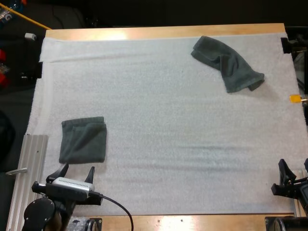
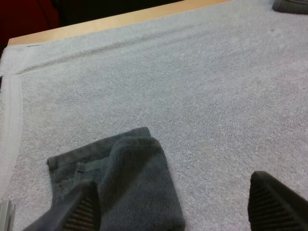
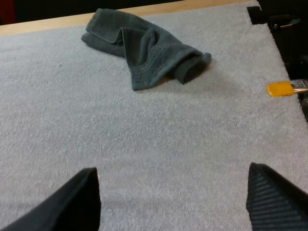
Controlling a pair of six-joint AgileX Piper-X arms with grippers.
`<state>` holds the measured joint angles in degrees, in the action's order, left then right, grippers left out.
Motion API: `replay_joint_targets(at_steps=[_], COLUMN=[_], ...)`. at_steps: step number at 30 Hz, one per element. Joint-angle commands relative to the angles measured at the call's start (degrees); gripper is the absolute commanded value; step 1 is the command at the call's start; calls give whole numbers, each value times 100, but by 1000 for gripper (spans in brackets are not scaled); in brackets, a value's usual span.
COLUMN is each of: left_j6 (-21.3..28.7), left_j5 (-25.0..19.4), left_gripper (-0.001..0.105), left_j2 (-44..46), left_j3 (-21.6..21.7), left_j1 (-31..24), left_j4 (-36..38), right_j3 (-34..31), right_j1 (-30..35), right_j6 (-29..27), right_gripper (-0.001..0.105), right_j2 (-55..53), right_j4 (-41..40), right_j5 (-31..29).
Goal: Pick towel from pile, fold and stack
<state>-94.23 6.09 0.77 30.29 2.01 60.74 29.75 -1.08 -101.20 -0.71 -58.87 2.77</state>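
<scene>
A folded dark grey-green towel [image 1: 83, 140] lies flat at the mat's left side, just ahead of my left gripper [image 1: 77, 172], which stands open and holds nothing. In the left wrist view the folded towel [image 2: 120, 185] sits between and just beyond the spread fingers [image 2: 79, 209]. A crumpled dark grey-green towel [image 1: 227, 62] lies at the far right of the mat. My right gripper [image 1: 288, 175] rests open at the near right edge, far from that crumpled towel [image 3: 144, 48], with bare mat between its fingertips [image 3: 272, 197].
The white mat [image 1: 168, 125] covers most of the wooden table [image 1: 163, 32]. A ribbed metal rail [image 1: 26, 178] runs along the near left edge beside my left arm. A black fixture [image 1: 287, 44] sits at the far right corner.
</scene>
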Motion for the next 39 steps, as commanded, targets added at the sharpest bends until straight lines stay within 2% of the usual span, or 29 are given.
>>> replay_joint_targets(at_steps=[1, 10, 15, 18, 20, 28, 32, 39], left_j6=[-15, -15, -15, -15, -15, 120, 277, 314], left_j5=[6, 78, 750, 999, 1005, 1430, 1472, 1672], left_gripper=[62, 62, 62, 62, 62, 62, 62, 62], left_j2=[795, 499, 77, -210, -365, -961, -1105, -1135], left_j3=[8, 149, 502, 676, 782, 1215, 1360, 1396], left_j1=[-2, -2, 120, 348, 504, 1052, 1093, 1093], left_j4=[-106, -153, -153, -153, -153, -153, -153, -153], right_j3=[12, 271, 779, 1111, 1305, 2137, 2318, 2327], right_j1=[24, 24, 24, 24, 24, 24, 24, 24], right_j6=[-14, -64, -64, -64, -88, -774, -813, -813], right_gripper=[63, 63, 63, 63, 63, 63, 63, 63], right_j2=[-220, -100, 260, 537, 725, 1385, 1551, 2055], right_j4=[43, -26, -50, -127, -277, -1017, -1074, -918], right_j5=[-39, -39, 9, 259, 432, 916, 1258, 1471])
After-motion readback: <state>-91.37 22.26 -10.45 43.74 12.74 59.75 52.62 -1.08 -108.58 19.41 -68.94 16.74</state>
